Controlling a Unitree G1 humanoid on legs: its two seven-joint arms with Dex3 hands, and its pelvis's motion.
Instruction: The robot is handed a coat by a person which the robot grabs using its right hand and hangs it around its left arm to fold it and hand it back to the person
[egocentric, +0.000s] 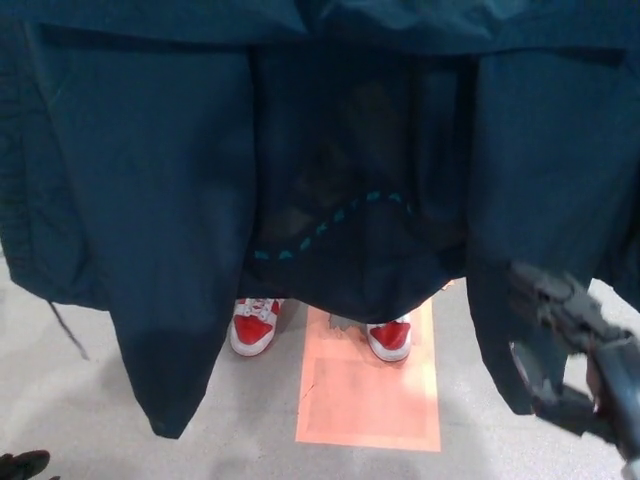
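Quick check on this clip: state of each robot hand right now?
Left robot hand: only a dark sliver at the bottom edge, cannot be told.
Right robot hand: open, fingers apart, holding nothing, beside the coat.

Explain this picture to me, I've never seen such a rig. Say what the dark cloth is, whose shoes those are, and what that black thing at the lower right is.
The camera sits on a humanoid robot's head, looking down. The dark teal coat hangs across most of the view, in front of a person of whom only red-and-white shoes show, at an orange floor marking. The blurred black thing is the robot's right hand, fingers apart, holding nothing yet.
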